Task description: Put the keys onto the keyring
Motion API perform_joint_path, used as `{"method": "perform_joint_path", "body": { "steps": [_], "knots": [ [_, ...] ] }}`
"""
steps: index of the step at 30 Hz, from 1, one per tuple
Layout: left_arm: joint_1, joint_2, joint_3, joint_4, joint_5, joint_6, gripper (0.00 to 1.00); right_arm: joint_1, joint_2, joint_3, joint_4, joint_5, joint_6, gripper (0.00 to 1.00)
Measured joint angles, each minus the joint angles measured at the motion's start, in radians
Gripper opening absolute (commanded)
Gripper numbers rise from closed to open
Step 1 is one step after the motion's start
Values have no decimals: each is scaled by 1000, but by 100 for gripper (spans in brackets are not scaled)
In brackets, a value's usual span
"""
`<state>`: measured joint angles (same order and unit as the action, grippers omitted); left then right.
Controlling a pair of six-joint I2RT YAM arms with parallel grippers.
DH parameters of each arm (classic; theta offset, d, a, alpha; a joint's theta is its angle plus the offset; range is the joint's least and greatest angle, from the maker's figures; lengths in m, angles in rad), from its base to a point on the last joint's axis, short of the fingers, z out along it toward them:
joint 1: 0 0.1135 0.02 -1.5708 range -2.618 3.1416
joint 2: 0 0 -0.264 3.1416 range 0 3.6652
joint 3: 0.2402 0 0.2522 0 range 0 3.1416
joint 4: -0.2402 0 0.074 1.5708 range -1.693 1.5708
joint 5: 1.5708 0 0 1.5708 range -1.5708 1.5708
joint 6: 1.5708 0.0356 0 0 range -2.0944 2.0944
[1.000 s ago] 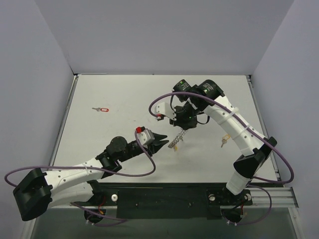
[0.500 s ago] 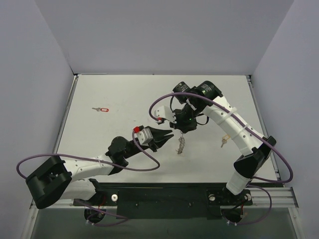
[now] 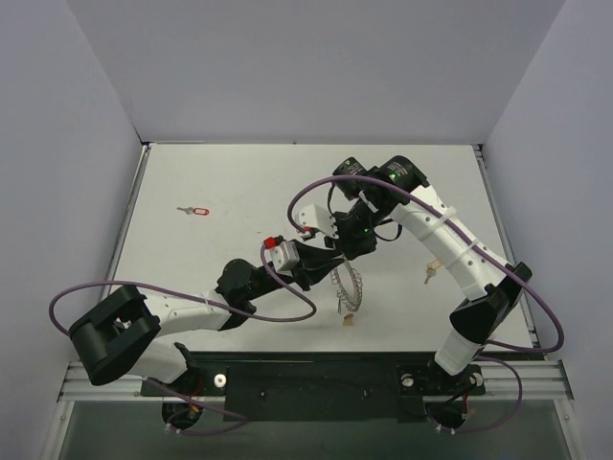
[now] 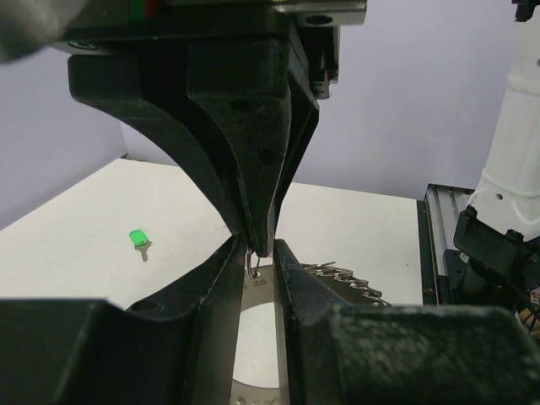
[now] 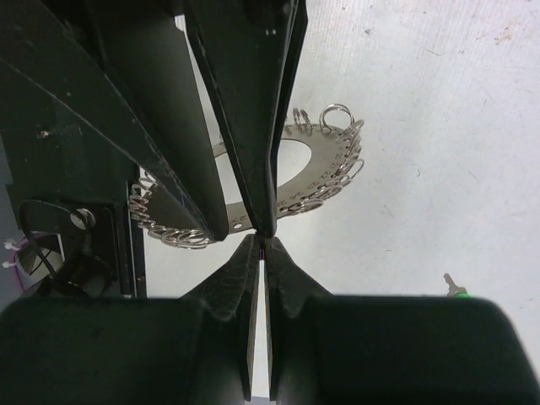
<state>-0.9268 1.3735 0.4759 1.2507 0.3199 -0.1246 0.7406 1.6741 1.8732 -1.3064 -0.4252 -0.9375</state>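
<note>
I'm seeing the big silver-grey wavy wire keyring hanging mid-table, right gripper pinching its rim tight, left gripper sitting narrow around that rim from 9 o'clock, can't tell if it's squeezing, red-headed key lying at 10 o'clock.

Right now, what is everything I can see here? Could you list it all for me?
ring: one, silver, rim of small wire loops, held above mid-table between both hands
red key: one, far left of the table
green key: one, on the table, shown by the wrist views only
pale key: one, yellowish, on the table by the right arm
tan piece: one, just under the ring; hanging or lying, cannot tell
table: one, white
walls: lilac-grey, three sides
cables: purple, looping off each arm
left arm, right arm: white and black
left hand: black, part open around the ring's band
right hand: black, shut on the ring's edge
</note>
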Motion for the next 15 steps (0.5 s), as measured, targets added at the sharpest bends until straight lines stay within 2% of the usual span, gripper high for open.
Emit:
{"method": "perform_joint_path", "body": {
  "steps": [15],
  "knots": [
    [0,-7,28,-105,3,60,29,-7,-1,0,0,-32,-8,0]
  ]
}}
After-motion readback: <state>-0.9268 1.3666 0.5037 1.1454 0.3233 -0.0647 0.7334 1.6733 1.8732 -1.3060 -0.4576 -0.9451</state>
